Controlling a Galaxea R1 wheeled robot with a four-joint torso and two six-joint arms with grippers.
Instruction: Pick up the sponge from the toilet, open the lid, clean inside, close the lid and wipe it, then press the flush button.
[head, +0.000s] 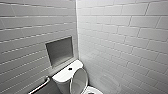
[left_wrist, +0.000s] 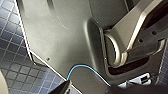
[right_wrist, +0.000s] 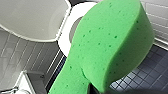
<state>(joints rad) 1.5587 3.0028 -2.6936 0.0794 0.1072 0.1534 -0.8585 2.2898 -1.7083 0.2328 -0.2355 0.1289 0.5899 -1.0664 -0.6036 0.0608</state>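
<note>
The bright green sponge (right_wrist: 110, 47) looms large in the right wrist view, with my right gripper (right_wrist: 96, 88) shut on its near end. Past it stands the white toilet (head: 65, 76), its lid (right_wrist: 32, 17) raised and the seat ring (right_wrist: 65, 37) of the open bowl below the sponge. In the head view the lid (head: 79, 81) leans up against the tank, and the dark round flush button (head: 70, 68) sits in the middle of the tank top. My left gripper is open, its wrist camera facing the robot's own grey body above the dark tiled floor (left_wrist: 15, 62).
White tiled walls meet in a corner right behind the toilet. A recessed grey niche (head: 59, 50) is set in the left wall above the tank. A metal grab bar (head: 40, 86) runs along the left wall beside the toilet.
</note>
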